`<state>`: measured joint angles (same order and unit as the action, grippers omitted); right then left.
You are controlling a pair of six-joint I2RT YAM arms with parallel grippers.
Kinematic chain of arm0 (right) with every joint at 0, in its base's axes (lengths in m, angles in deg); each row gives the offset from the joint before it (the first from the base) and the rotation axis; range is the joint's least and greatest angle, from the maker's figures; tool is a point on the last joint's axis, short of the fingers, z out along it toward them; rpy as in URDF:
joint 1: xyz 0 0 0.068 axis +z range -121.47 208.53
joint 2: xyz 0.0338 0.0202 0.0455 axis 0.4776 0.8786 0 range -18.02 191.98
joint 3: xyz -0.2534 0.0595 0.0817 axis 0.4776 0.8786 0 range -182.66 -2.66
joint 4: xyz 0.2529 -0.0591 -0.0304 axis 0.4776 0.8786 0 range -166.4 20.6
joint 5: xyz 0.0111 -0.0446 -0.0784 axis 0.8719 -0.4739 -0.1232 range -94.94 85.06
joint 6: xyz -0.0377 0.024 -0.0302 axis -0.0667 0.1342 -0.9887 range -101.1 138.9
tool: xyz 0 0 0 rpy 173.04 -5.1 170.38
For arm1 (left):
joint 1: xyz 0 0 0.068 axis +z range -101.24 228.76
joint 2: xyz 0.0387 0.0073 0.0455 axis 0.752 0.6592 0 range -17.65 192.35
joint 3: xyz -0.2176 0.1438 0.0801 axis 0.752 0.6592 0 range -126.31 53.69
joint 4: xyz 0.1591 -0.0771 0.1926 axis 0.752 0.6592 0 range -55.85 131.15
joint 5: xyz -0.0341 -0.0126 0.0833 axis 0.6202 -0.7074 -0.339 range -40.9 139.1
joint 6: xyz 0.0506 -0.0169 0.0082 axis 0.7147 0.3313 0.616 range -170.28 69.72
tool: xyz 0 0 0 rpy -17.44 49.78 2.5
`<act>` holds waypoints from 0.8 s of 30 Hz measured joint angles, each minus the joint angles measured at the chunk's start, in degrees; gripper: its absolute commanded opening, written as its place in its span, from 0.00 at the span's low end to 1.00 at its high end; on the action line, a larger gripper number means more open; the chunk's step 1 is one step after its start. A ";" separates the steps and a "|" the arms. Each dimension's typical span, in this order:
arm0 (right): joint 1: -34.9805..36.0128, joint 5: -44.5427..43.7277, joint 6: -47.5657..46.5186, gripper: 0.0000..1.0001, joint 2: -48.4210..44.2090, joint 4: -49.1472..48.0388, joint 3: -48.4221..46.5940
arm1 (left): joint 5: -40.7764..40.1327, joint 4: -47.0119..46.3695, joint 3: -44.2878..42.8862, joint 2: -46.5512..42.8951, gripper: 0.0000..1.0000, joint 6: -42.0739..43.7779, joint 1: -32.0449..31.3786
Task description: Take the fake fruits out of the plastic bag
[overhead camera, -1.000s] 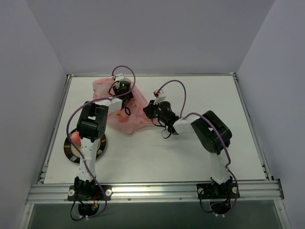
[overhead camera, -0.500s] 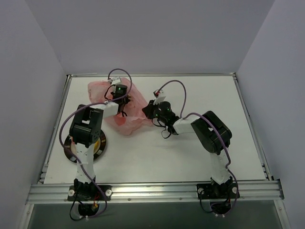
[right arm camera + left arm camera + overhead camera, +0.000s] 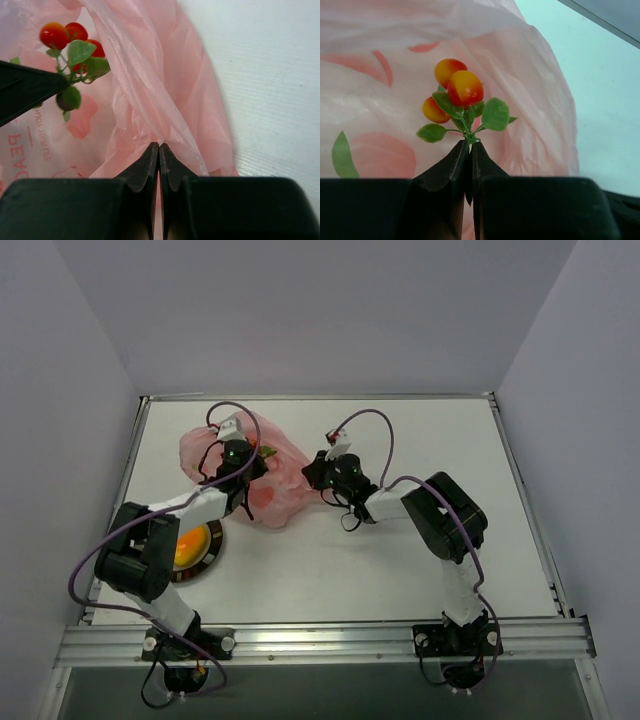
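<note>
The pink plastic bag (image 3: 275,490) lies crumpled at the back left of the table. My left gripper (image 3: 256,454) is shut on the green stem of a fake fruit sprig (image 3: 460,95), a cluster of small orange-red fruits with green leaves, and holds it just in front of the bag (image 3: 535,100). My right gripper (image 3: 312,475) is shut on a fold of the bag's right edge (image 3: 165,100). The sprig also shows in the right wrist view (image 3: 70,45). A yellow-orange mango-like fruit (image 3: 190,540) lies on the dark round plate (image 3: 213,558). The strawberry is not in view.
The plate sits at the left, beside my left forearm. Purple cables loop over both arms. The table has a metal rail at its front edge.
My left arm has swung left and stretched out, uncovering the plate and the mango-like fruit. Its gripper has come up out of the bag with the sprig. My right gripper has kept its hold.
</note>
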<state>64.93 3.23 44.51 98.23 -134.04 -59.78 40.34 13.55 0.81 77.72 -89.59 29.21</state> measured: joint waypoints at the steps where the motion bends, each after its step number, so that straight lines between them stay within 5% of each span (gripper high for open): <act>1: 0.00 -0.20 0.13 0.00 0.00 -0.07 0.24 | 0.63 -0.42 1.27 -1.51 0.02 -0.44 -0.07; 12: -0.11 -1.95 0.59 0.00 0.00 -0.44 1.09 | 4.11 3.43 10.21 -24.06 0.02 -3.13 -0.42; 24: -1.92 -1.88 1.27 0.00 -0.98 -0.55 1.09 | -10.16 38.49 15.23 -62.29 0.02 -5.40 -1.07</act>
<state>63.01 1.35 45.77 97.25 -134.59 -58.69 30.18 52.04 16.04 15.43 -94.99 28.14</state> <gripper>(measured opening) 0.001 0.053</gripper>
